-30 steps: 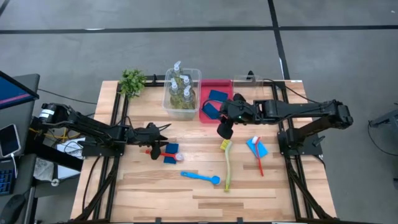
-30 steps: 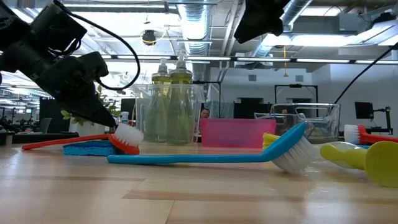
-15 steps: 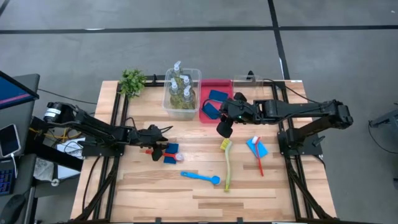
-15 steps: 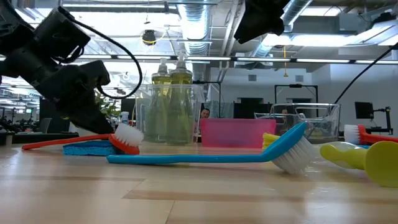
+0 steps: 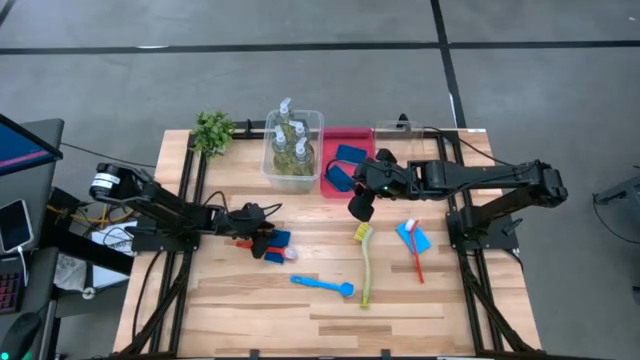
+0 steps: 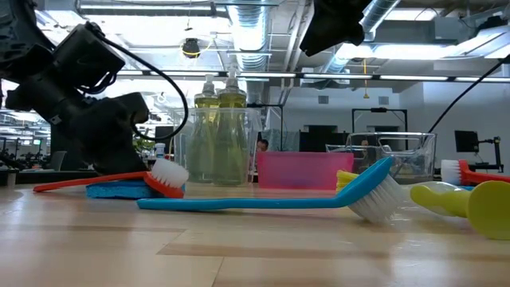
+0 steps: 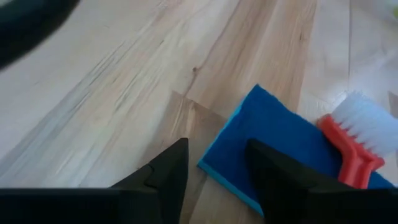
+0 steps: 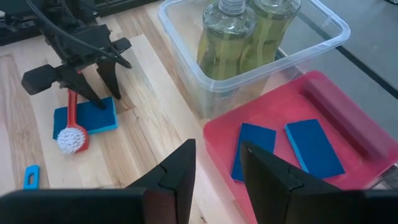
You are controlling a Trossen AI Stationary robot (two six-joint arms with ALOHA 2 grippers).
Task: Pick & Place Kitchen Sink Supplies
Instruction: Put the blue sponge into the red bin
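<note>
Blue sponge [image 5: 277, 239], left gripper [image 5: 262, 236] seemingly moved closer

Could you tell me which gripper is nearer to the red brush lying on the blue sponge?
Left. The left gripper is open right over the red brush and sponge; the right gripper hangs farther off beside the red tray.

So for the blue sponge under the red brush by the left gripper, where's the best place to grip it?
Probably by its bare end. The blue sponge lies flat, with the red brush resting across its far part, so the whole end nearest the open left gripper is uncovered. Coming from above, fingers straddling that edge, looks safest; the brush may slide off when it lifts.
</note>
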